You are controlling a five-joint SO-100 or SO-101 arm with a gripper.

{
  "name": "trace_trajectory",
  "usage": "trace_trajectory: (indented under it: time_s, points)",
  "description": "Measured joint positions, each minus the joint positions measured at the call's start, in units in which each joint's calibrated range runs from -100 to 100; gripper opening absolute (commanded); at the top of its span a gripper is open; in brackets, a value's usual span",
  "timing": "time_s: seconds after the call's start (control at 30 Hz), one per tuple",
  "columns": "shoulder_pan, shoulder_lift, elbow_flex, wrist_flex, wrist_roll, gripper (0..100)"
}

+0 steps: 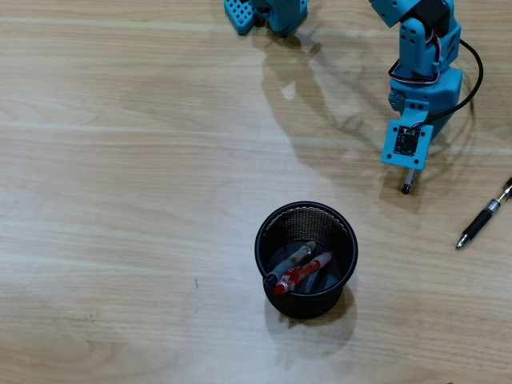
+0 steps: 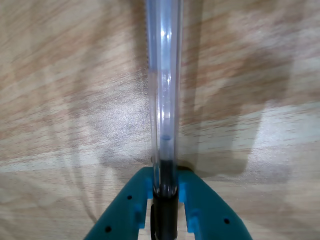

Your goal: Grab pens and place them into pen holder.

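Note:
In the wrist view my gripper (image 2: 165,182) is shut on a pen (image 2: 164,90) with a clear barrel and a black end, which runs straight up the frame over the wooden table. From overhead, the blue arm (image 1: 420,88) stands at the upper right and only the held pen's dark end (image 1: 406,187) pokes out below the wrist. The pen holder (image 1: 306,207), a black mesh cup, stands below and left of the arm. It holds a red pen (image 1: 306,271) and a clear-barrelled pen (image 1: 291,259). A black pen (image 1: 483,217) lies on the table at the far right.
Blue arm-base parts (image 1: 268,12) sit at the top edge in the overhead view. A black cable (image 1: 475,76) loops off the arm's right side. The table is light wood.

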Motion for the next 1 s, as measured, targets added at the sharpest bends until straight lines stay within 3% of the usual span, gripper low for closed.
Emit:
trace_trajectory:
  time_s: [0.13, 0.33, 0.57, 0.73, 0.83, 1.0]
  points:
    - [0.19, -0.76, 0.18, 0.09, 3.43, 2]
    - [8.19, -5.86, 0.53, 0.95, 14.46, 2]
    - [21.34, -18.01, -0.53, 0.95, 30.07, 2]
    - [29.25, -22.77, -7.9, 0.86, 44.27, 2]
    - [31.73, -23.02, -13.13, 0.78, 49.78, 2]
    - [33.64, -23.02, -14.64, -12.0, 54.67, 2]
